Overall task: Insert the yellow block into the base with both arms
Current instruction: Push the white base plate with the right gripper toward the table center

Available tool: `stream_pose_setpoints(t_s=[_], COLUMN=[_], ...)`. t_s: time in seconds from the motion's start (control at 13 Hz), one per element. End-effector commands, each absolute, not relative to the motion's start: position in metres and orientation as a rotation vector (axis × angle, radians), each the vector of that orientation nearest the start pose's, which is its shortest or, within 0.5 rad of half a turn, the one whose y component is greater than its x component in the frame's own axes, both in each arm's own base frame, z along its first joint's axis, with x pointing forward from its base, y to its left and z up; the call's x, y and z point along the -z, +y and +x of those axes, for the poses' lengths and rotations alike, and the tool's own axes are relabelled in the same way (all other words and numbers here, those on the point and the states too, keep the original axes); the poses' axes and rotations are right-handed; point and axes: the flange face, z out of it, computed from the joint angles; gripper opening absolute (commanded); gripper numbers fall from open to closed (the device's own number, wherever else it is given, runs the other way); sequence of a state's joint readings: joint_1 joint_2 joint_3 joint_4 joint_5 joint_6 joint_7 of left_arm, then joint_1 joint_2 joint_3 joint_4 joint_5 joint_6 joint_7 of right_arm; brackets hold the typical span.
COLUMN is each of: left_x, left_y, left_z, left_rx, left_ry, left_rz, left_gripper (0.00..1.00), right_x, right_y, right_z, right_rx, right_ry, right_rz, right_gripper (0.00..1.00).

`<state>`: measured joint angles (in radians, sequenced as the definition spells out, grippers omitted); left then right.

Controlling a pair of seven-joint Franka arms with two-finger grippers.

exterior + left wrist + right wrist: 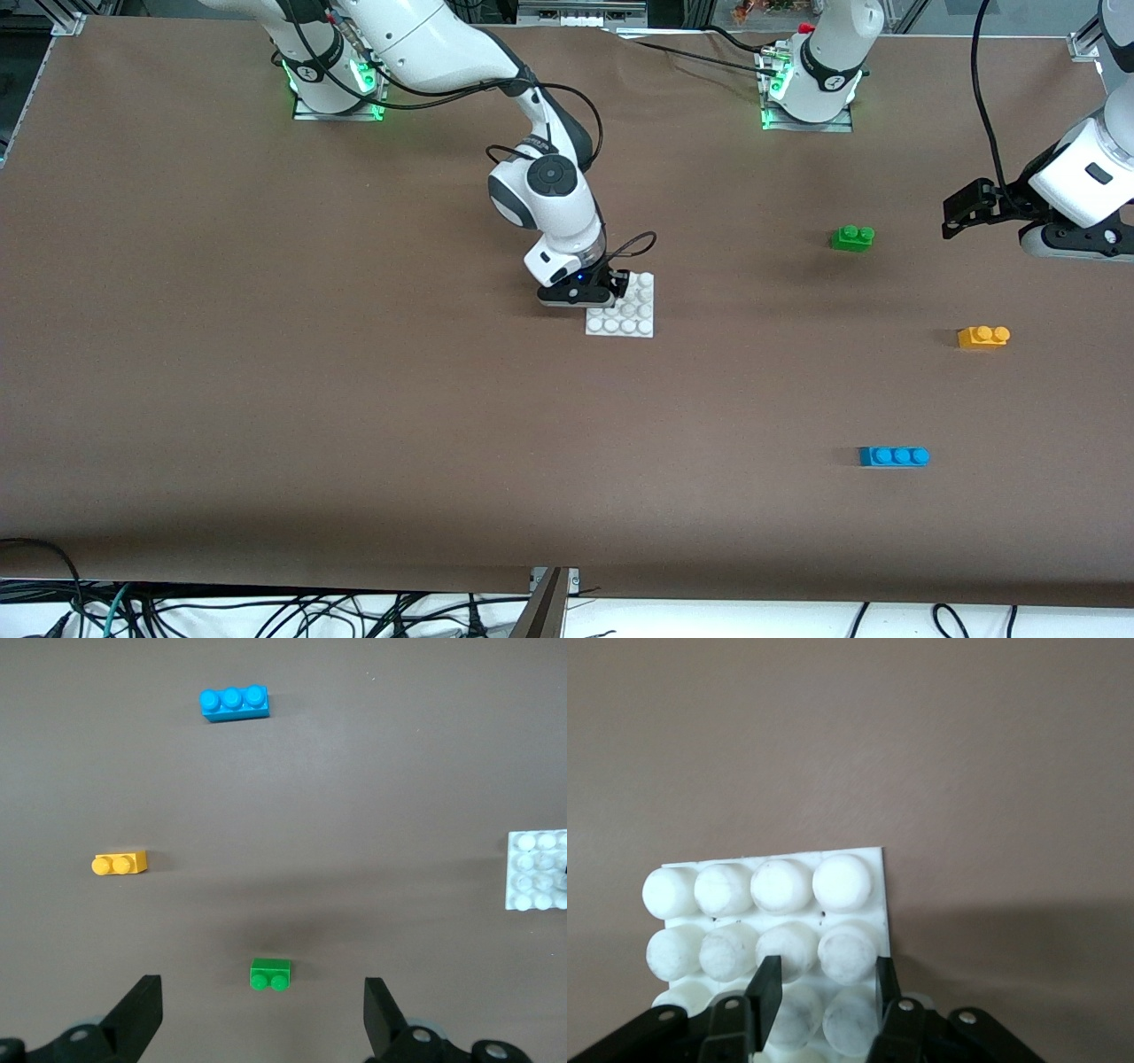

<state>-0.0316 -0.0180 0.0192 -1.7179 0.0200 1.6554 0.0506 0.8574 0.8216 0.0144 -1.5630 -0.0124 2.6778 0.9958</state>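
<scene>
You have a table (266, 399) covered in matt brown sheet, paper-like with a faint grain. The base (859, 864) looks like white plastic, dull, its studs scuffed with grey marks. The yellow block (982, 337), green brick (852, 237) and blue brick (893, 456) are smooth plastic with a slight sheen. Your arms wear glossy white shells. The left gripper (264, 1014) and the right gripper (824, 997) have matt black fingers (764, 988), with bright metal screws on the right one

Base (536, 870) cut off by frame edge.
</scene>
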Motion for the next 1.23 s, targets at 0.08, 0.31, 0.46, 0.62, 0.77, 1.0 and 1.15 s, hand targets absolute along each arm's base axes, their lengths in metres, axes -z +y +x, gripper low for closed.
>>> stream_pose_setpoints(t_s=[0.08,0.31,0.46,0.62,0.77,1.0,1.15], left_x=[-0.577,-0.578,-0.578,-0.578,-0.578,-0.578,-0.577], left_y=[-0.007,-0.007,-0.005,-0.005,-0.005,-0.005,-0.005], left_z=[0.555,0.555,0.555,0.555,0.555,0.555,0.555], left_rx=[-0.07,-0.067,-0.068,-0.067,-0.067,-0.07,-0.07], left_ry=[0.1,0.1,0.095,0.095,0.095,0.095,0.1], left_rz=[-3.108,-3.108,-3.108,-3.108,-3.108,-3.108,-3.108], left_gripper=[1.0,1.0,1.0,1.0,1.0,1.0,1.0], right_x=[-0.158,-0.165,-0.184,-0.209,-0.245,-0.305,-0.349], right_y=[0.571,0.569,0.572,0.568,0.563,0.525,0.472], right_z=[0.449,0.454,0.464,0.489,0.511,0.547,0.579], right_rx=[0.215,0.22,0.219,0.177,0.131,0.13,0.092], right_ry=[0.149,0.155,0.167,0.205,0.243,0.282,0.226], right_rz=[-2.925,-2.92,-2.922,-2.97,-3.008,-3.017,-3.061], right_gripper=[0.46,0.47,0.51,0.57,0.71,0.82,0.94])
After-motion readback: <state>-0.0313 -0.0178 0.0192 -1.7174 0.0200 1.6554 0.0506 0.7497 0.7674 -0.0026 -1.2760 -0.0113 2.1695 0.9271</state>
